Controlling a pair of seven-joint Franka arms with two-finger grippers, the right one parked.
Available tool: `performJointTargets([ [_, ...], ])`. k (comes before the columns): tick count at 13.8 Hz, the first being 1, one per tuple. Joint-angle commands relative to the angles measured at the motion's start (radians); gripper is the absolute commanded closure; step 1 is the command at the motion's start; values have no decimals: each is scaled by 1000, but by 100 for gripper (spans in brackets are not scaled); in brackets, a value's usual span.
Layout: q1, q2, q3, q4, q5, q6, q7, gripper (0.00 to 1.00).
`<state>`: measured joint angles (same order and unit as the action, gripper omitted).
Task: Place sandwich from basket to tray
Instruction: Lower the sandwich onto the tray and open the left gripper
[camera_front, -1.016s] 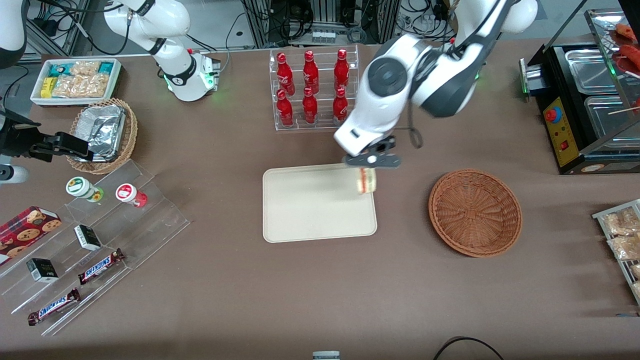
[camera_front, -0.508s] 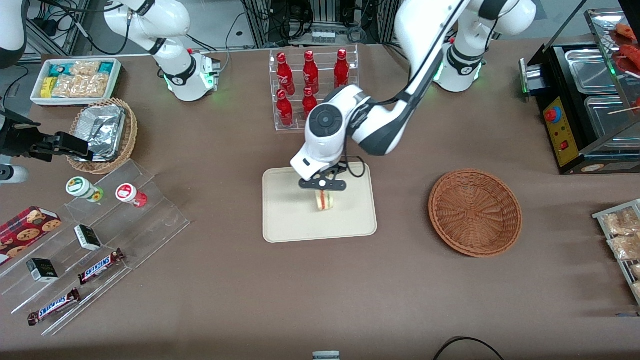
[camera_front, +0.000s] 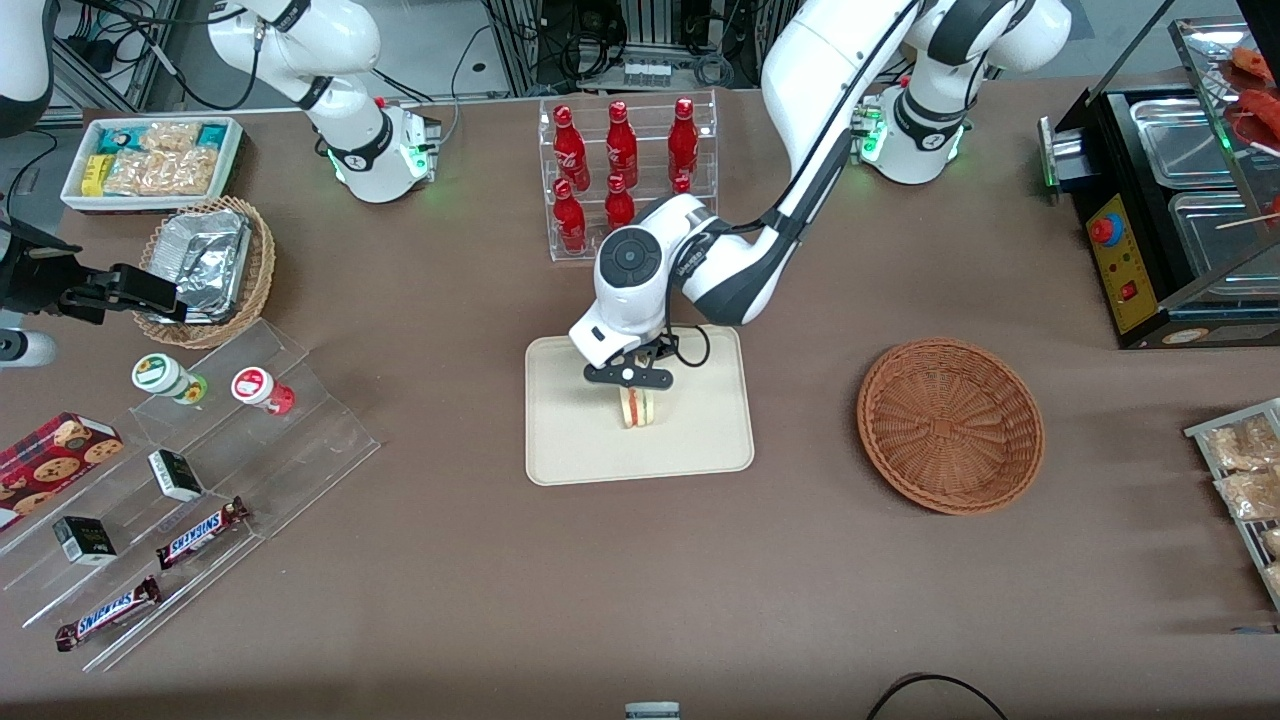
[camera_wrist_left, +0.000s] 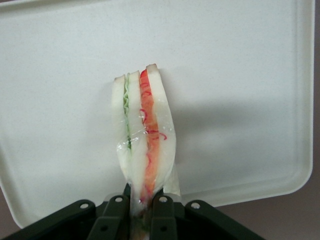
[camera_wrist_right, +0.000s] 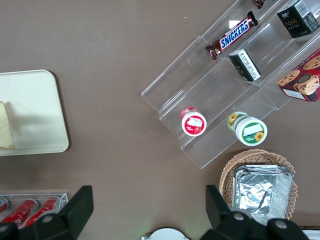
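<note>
We've got the gripper (camera_front: 634, 392) clamped on the sandwich (camera_front: 637, 407), wedge held upright over the tray (camera_front: 570, 440) middle w/ the basket (camera_front: 950, 424) well off at 3 o'clock, so we'd lower gently till bread touches, then let go w/o tipping it.

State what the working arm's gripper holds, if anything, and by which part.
The gripper pinches the sandwich at one narrow end, above the tray.
</note>
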<state>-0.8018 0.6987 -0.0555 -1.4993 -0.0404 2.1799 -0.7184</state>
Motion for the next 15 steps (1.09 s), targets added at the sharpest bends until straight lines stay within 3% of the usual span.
performJointTargets([
  [1,-16,19,17,36,25,3,-19,100],
  [5,-14,38,19,43,39,6,-23,100],
  [6,-14,38,19,47,39,6,-23,90],
  [8,-14,41,19,47,39,6,-23,31],
  [9,-14,42,19,47,39,6,-23,23],
  [10,-13,38,19,47,42,5,-18,0],
  [15,38,-94,26,40,24,-107,-36,0],
])
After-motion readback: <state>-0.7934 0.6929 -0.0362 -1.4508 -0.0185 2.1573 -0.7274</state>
